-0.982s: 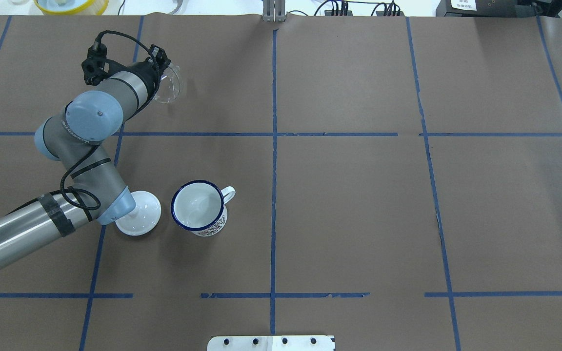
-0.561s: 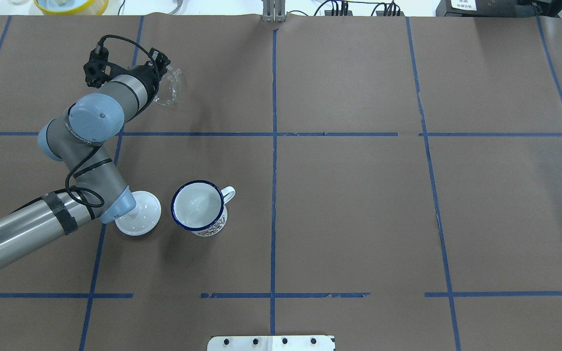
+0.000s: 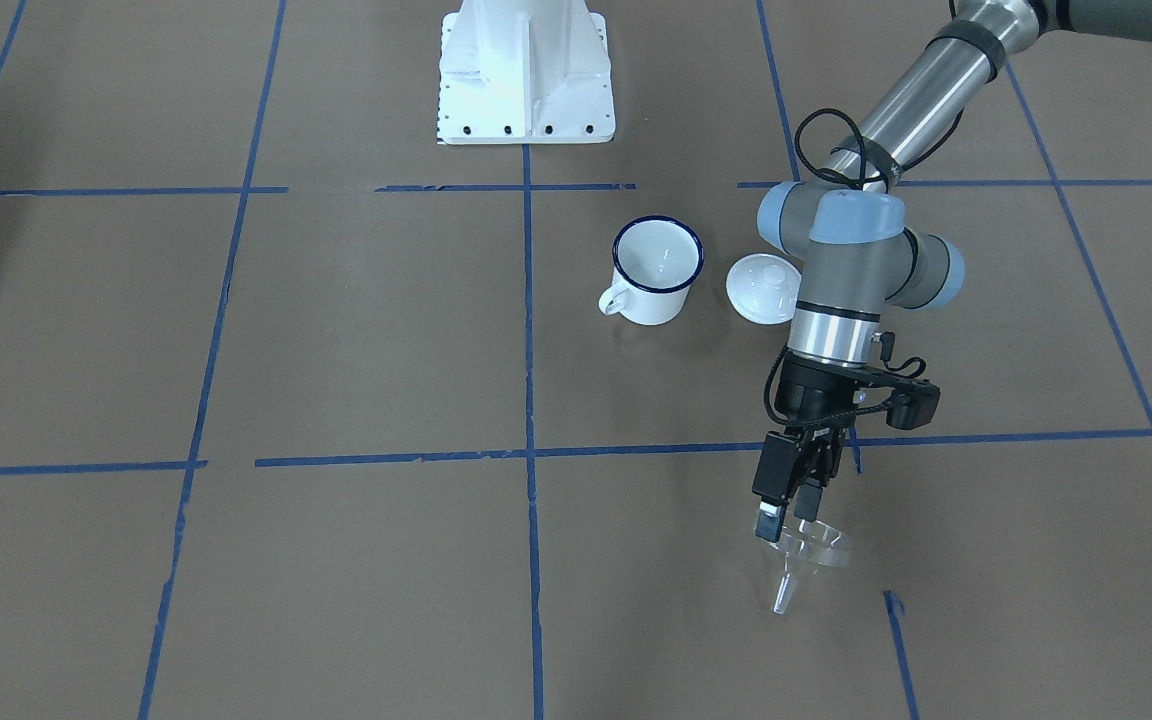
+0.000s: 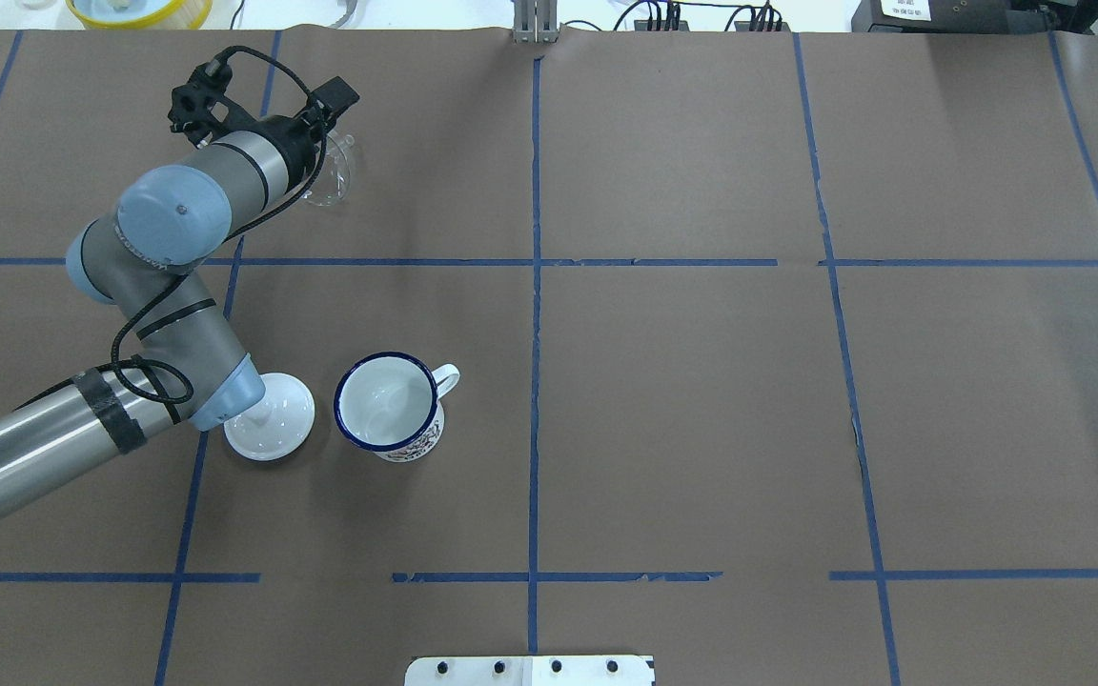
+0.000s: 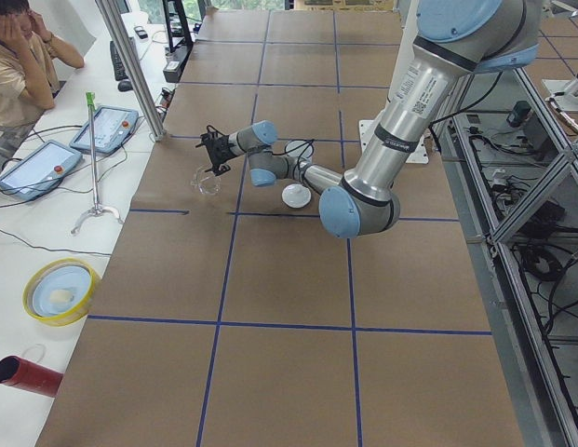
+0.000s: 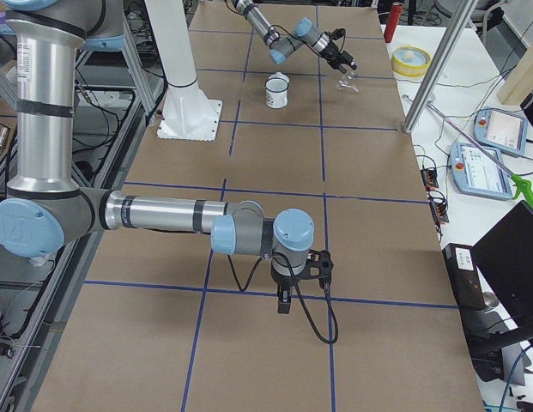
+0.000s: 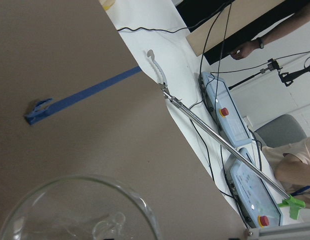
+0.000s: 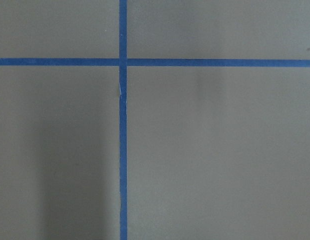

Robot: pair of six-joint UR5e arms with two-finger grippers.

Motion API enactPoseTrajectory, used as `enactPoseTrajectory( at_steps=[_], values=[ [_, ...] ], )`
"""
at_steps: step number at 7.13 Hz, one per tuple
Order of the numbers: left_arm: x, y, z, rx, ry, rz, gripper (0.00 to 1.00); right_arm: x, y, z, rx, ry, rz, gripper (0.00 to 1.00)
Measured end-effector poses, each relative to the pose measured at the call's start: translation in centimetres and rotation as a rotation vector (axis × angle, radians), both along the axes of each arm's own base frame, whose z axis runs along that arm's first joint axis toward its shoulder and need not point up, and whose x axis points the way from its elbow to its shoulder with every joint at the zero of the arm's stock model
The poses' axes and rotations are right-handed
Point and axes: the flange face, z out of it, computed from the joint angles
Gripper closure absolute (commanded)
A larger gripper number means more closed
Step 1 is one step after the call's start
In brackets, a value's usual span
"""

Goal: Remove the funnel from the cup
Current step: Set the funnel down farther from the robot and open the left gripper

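Observation:
The clear funnel (image 3: 812,549) hangs at a tilt just over the brown table, spout down. It is out of the cup and far from it, toward the operators' side. My left gripper (image 3: 786,514) is opening to let go of its rim. The funnel also shows in the overhead view (image 4: 328,177) and close up in the left wrist view (image 7: 80,210). The white cup (image 3: 656,270) with the blue rim stands upright and empty, as the overhead view (image 4: 387,405) shows. My right gripper (image 6: 284,306) points down over bare table far away; it is open.
A white domed lid (image 3: 762,288) lies beside the cup, under my left arm's elbow (image 4: 225,400). The white robot base (image 3: 526,70) stands behind the cup. A yellow bowl (image 4: 139,10) sits beyond the table's far edge. Blue tape lines cross the paper.
My left wrist has turned and shifted slightly toward the far edge. The funnel is being let go by the gripper and looks smaller from overhead. The cup and lid have not moved.

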Motion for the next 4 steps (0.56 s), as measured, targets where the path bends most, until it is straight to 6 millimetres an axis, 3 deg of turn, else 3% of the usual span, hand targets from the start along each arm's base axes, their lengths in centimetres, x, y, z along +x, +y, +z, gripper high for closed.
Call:
enactPoseTrajectory(
  at_steps=[2, 4],
  values=[
    [-2.4, 2.3, -4.1, 0.096, -0.17, 0.244, 0.0, 0.0, 0.0, 0.0, 0.0, 0.0, 0.0, 0.0],
    [-7.3, 6.8, -8.0, 0.168, -0.307, 0.456, 0.0, 0.0, 0.0, 0.0, 0.0, 0.0, 0.0, 0.0]
  ],
)
